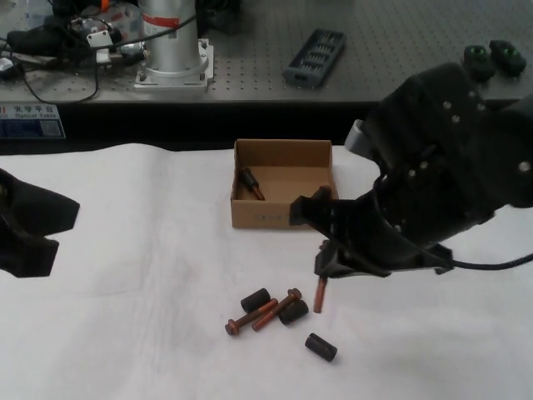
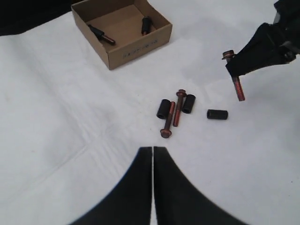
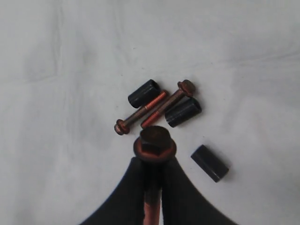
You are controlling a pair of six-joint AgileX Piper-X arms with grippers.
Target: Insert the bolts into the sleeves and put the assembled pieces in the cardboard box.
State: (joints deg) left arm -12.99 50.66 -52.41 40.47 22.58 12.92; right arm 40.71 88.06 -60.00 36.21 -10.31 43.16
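My right gripper point(image 1: 326, 265) is shut on a copper bolt point(image 1: 320, 294), which hangs shank down above the white cloth; its hex head point(image 3: 154, 143) sticks out above the fingers, and the bolt point(image 2: 236, 80) also shows from the left side. Just beside and below it lie two loose bolts point(image 1: 254, 317) side by side between two black sleeves point(image 1: 256, 300), with a third sleeve point(image 1: 321, 347) apart nearer the front. The cardboard box point(image 1: 281, 218) behind holds two assembled pieces point(image 2: 101, 33). My left gripper point(image 2: 153, 154) is shut with nothing in it, at the left of the bench, away from the parts.
A white cloth point(image 1: 125, 275) covers the bench. Behind it runs a perforated metal table with a silver post point(image 1: 171, 42), cables and a dark slotted block point(image 1: 314, 55). There is open cloth to the left of the parts.
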